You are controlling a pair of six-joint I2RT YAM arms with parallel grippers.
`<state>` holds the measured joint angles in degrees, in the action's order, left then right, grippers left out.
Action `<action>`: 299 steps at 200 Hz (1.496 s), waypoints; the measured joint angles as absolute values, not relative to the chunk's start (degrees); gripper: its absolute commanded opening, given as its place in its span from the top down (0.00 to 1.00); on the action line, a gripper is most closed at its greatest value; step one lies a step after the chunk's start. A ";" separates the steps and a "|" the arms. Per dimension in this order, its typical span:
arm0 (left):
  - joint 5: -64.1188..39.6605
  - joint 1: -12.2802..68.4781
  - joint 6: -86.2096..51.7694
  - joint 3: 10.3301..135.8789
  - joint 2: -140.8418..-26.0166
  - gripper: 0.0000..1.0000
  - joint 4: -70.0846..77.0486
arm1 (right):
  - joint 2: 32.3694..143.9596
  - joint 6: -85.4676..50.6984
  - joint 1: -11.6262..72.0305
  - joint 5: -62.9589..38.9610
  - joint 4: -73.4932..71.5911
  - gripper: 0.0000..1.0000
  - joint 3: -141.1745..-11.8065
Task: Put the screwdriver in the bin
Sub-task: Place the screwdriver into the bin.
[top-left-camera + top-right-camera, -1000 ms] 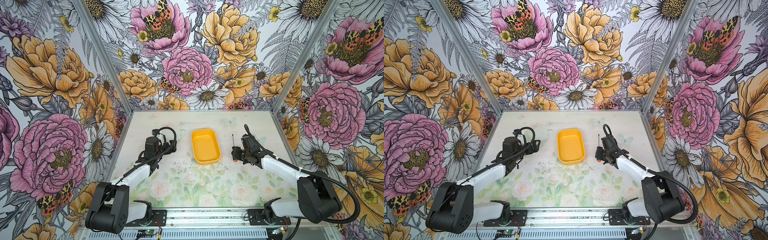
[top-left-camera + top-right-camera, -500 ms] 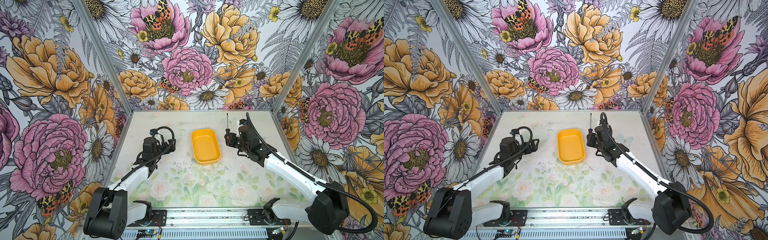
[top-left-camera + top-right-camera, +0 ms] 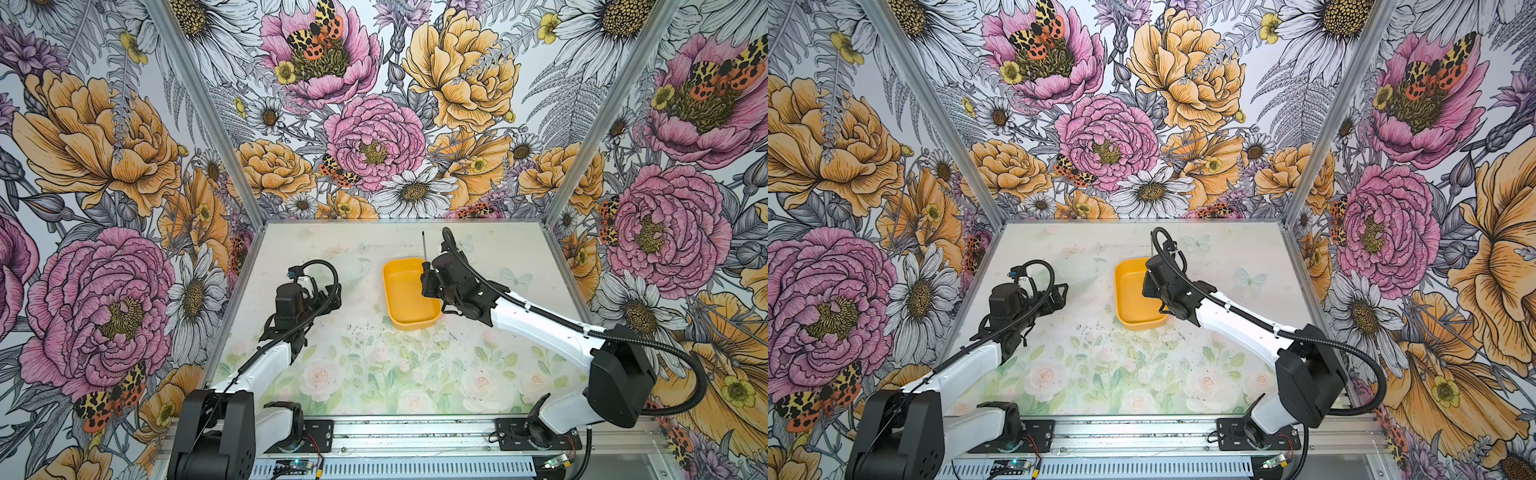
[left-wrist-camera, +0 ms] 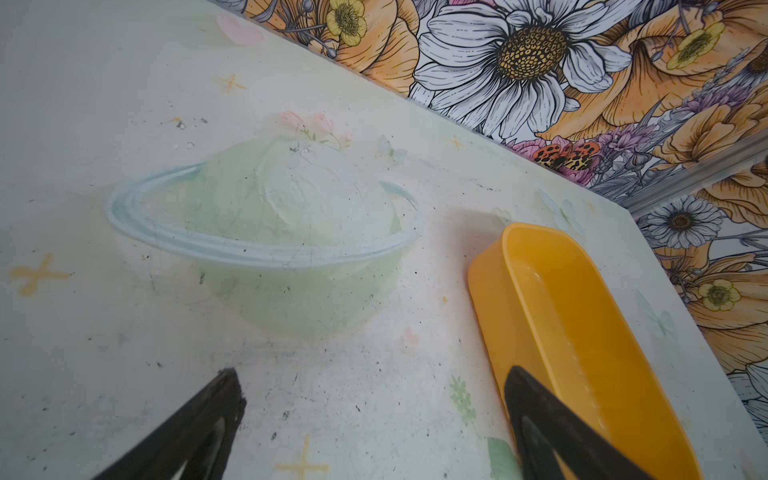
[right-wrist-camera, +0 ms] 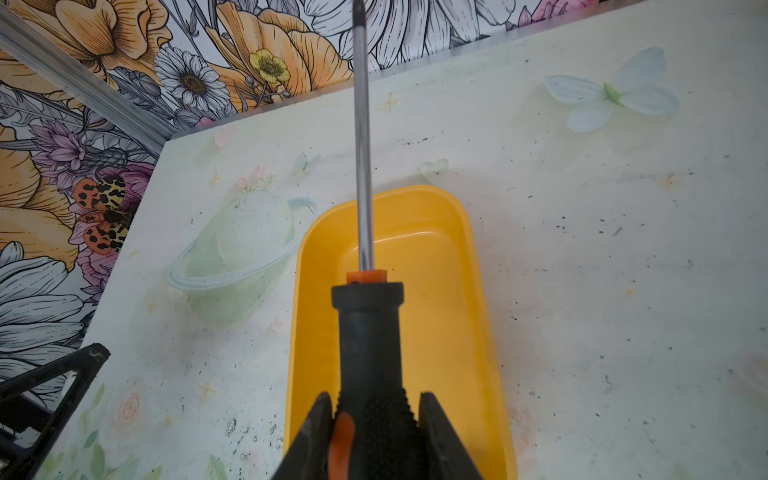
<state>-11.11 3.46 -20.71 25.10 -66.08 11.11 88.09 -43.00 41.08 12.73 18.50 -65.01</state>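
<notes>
The screwdriver [image 5: 368, 345] has a black handle and an orange collar. My right gripper [image 5: 375, 399] is shut on the handle. Its thin shaft [image 3: 424, 249] points toward the back wall. The gripper [image 3: 428, 282] holds it above the right side of the yellow bin [image 3: 405, 297], which lies near the table's middle in both top views and has nothing in it [image 3: 1133, 301]. In the right wrist view the handle hangs over the bin's floor [image 5: 449, 311]. My left gripper [image 4: 372, 374] is open with nothing between its fingers. It hovers low over the table left of the bin [image 4: 582, 332].
Flowered walls with aluminium corner posts [image 3: 561, 195] close the table in at the back and on both sides. A metal rail [image 3: 415, 436] carrying both arm bases runs along the front. The table mat bears a faded printed planet [image 4: 286, 232] between my left gripper and the back wall.
My right arm lifted the screwdriver off the table right of the bin and carried it left, over the bin. The left arm shifted only slightly.
</notes>
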 measured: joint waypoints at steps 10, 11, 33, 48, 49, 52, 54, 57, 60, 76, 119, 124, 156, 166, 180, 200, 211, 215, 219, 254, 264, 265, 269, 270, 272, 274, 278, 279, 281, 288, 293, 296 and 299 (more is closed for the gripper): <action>-11.46 3.29 -20.82 24.58 -66.08 0.01 11.77 | 90.19 -43.77 41.12 12.23 19.38 1.00 -66.35; -11.51 3.22 -20.88 24.49 -66.08 0.01 11.86 | 90.45 -43.83 41.12 12.21 19.53 1.00 -66.52; -11.86 2.74 -21.10 23.62 -66.06 0.01 12.93 | 95.88 -45.58 41.12 10.11 20.93 1.00 -69.58; -12.14 2.31 -21.21 23.05 -66.02 0.01 13.56 | 98.96 -46.57 41.15 8.51 21.30 1.00 -70.65; -12.19 2.22 -21.23 22.94 -66.00 0.01 13.63 | 99.29 -46.61 41.15 8.43 21.34 1.00 -70.74; -12.21 2.11 -21.30 22.83 -66.00 0.01 13.74 | 99.83 -46.72 41.15 8.23 21.45 1.00 -70.85; -12.27 2.04 -21.32 22.74 -66.00 0.01 13.80 | 100.36 -46.92 41.19 7.90 21.61 1.00 -70.91; -12.34 1.96 -21.34 22.65 -66.00 0.01 13.89 | 100.77 -46.98 41.21 7.77 21.71 1.00 -70.96; -12.34 1.91 -21.37 22.57 -66.00 0.01 13.98 | 101.19 -47.07 41.25 7.57 21.89 1.00 -70.98; -12.58 1.58 -21.82 22.15 -66.00 0.01 14.63 | 102.83 -47.24 41.34 6.85 22.76 1.00 -70.98; -12.80 1.56 -22.61 21.93 -66.00 0.01 15.73 | 103.66 -47.33 41.45 5.50 23.86 1.00 -70.98; -12.80 1.56 -22.61 21.96 -66.00 0.01 15.77 | 103.66 -47.33 41.45 5.39 23.97 1.00 -70.98; -12.80 1.56 -22.63 21.93 -66.00 0.01 15.92 | 104.22 -47.33 41.45 4.67 24.32 1.00 -70.98; -12.80 1.56 -22.63 21.93 -66.00 0.01 15.92 | 104.60 -47.33 41.45 4.60 24.40 1.00 -70.98; -12.80 1.56 -22.63 21.93 -66.00 0.01 15.92 | 105.27 -47.33 41.45 4.40 24.67 1.00 -70.98; -12.80 1.56 -22.63 21.93 -66.00 0.01 15.94 | 106.24 -47.35 41.45 4.10 24.88 1.00 -70.98; -12.80 1.56 -22.63 21.93 -66.02 0.01 15.94 | 106.69 -47.35 41.45 3.97 24.99 1.00 -70.98; -12.80 1.56 -22.63 21.93 -66.02 0.01 15.94 | 106.91 -47.35 41.45 3.97 25.06 1.00 -70.98; -12.80 1.56 -22.63 21.93 -66.04 0.01 15.94 | 107.02 -47.35 41.45 3.97 25.08 1.00 -70.98; -12.80 1.56 -22.63 21.93 -66.17 0.01 16.10 | 108.49 -47.35 41.45 3.31 25.12 1.00 -70.98; -12.80 1.56 -22.63 21.93 -66.22 0.01 16.12 | 108.86 -47.35 41.45 3.11 25.19 1.00 -70.98; -12.80 1.56 -22.63 21.93 -66.22 0.01 16.12 | 108.90 -47.35 41.45 3.09 25.19 1.00 -70.98; -12.80 1.56 -22.63 21.93 -66.24 0.01 16.12 | 109.03 -47.35 41.45 3.11 25.19 1.00 -70.98; -12.80 1.56 -22.63 21.93 -66.26 0.01 16.12 | 109.08 -47.35 41.45 3.09 25.19 1.00 -70.98; -12.80 1.56 -22.63 21.96 -66.28 0.01 16.12 | 109.19 -47.35 41.45 3.03 25.23 1.00 -71.00; -12.80 1.56 -22.63 21.93 -66.28 0.01 16.12 | 109.25 -47.35 41.45 3.03 25.21 1.00 -71.00; -12.80 1.56 -22.63 21.93 -66.32 0.01 16.12 | 109.47 -47.35 41.45 2.94 25.23 1.00 -71.00; -12.80 1.56 -22.63 21.93 -66.32 0.01 16.12 | 109.49 -47.35 41.45 2.92 25.23 1.00 -71.00; -12.80 1.56 -22.63 21.93 -66.35 0.01 16.12 | 109.58 -47.35 41.45 2.92 25.23 1.00 -71.00; -12.80 1.56 -22.63 21.96 -66.43 0.01 16.12 | 109.93 -47.35 41.45 2.90 25.19 1.00 -71.00; -12.80 1.56 -22.63 21.93 -66.50 0.01 16.12 | 110.10 -47.37 41.45 2.87 25.15 0.98 -71.00; -12.80 1.56 -22.63 21.93 -66.50 0.01 16.12 | 110.26 -47.37 41.45 2.85 25.12 0.98 -71.00; -12.80 1.56 -22.63 21.93 -66.54 0.01 16.12 | 110.34 -47.37 41.45 2.76 25.06 0.97 -71.00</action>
<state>-12.80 1.56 -22.63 21.93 -66.54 16.12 110.34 -47.37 41.45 2.76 25.06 -71.00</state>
